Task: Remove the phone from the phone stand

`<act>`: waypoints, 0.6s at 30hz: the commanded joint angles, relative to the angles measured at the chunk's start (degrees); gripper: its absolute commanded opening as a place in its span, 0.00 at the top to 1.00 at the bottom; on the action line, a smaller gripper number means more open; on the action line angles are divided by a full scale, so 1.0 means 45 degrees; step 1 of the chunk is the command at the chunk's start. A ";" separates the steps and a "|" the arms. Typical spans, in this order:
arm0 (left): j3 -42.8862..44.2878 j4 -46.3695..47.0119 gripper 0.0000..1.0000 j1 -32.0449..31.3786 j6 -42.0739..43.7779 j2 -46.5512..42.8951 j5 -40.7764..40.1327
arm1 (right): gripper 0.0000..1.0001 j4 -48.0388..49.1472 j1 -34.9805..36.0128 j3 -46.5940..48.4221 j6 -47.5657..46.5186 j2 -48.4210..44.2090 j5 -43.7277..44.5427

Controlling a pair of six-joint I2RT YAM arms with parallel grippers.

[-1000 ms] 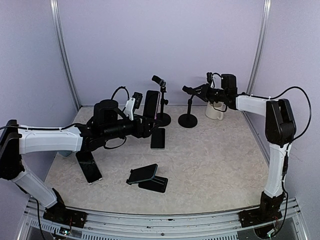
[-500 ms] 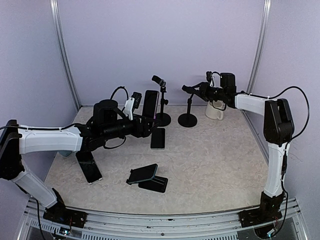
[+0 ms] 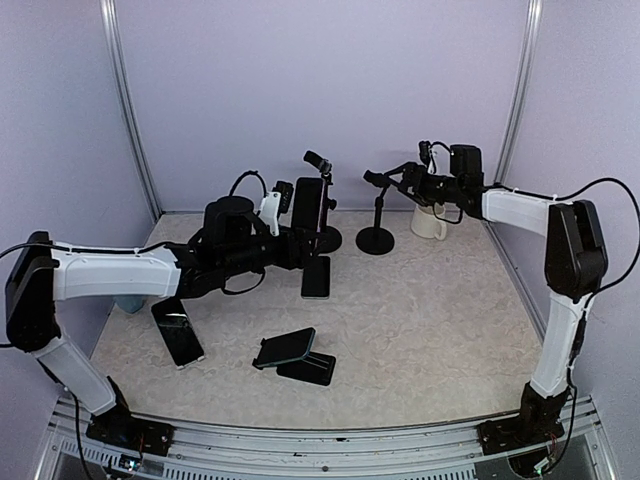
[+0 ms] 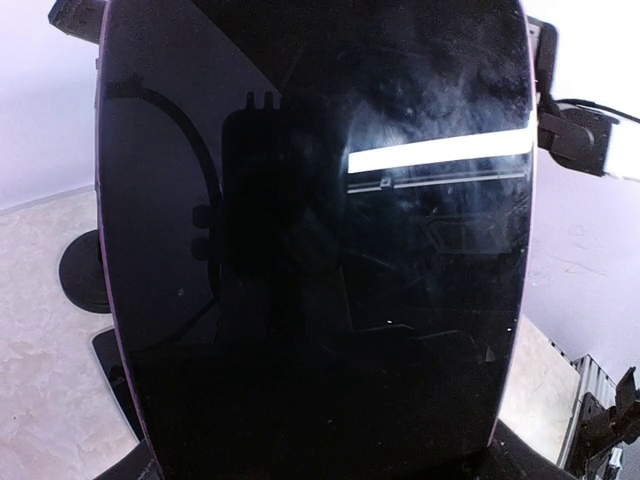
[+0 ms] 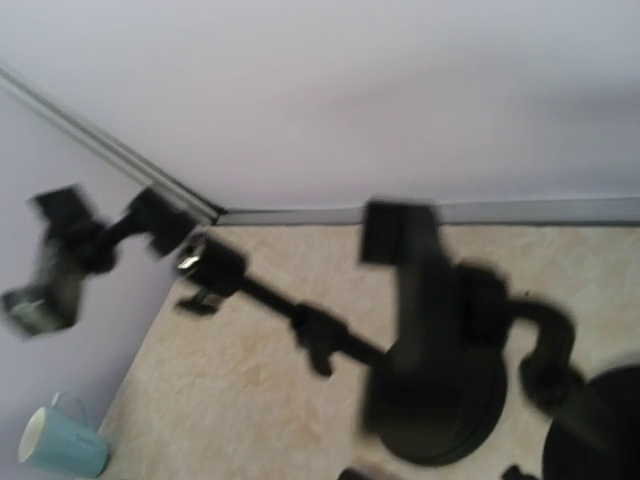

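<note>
- Left claw (image 3: 296, 216) has advanced toward the stand (image 3: 326, 205), against the upright phone (image 3: 307, 205) beside it; grip hidden, cannot tell.
- Right claw (image 3: 402, 181), right of the stand: opening wide.

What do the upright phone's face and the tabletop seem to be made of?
The phone front looks like glossy black glass: it mirrors a bright light strip and shows faint smudges. The table looks like beige, veined stone or a laminate imitating it, low sheen; which one is not clear.

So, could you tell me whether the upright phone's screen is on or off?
Off: the phone fills the left wrist view, black, showing only reflections.
</note>
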 commanded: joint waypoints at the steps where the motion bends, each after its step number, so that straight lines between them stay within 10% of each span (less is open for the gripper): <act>1: 0.0854 0.0312 1.00 -0.0310 -0.0089 0.0354 -0.1234 | 0.22 0.0741 -0.0021 -0.1536 -0.0343 -0.2130 -0.0360; 18: 0.2330 -0.0204 1.00 -0.1347 -0.0821 0.1987 -0.2932 | 0.31 0.0839 0.2909 -0.6928 -0.1481 -0.7699 0.0142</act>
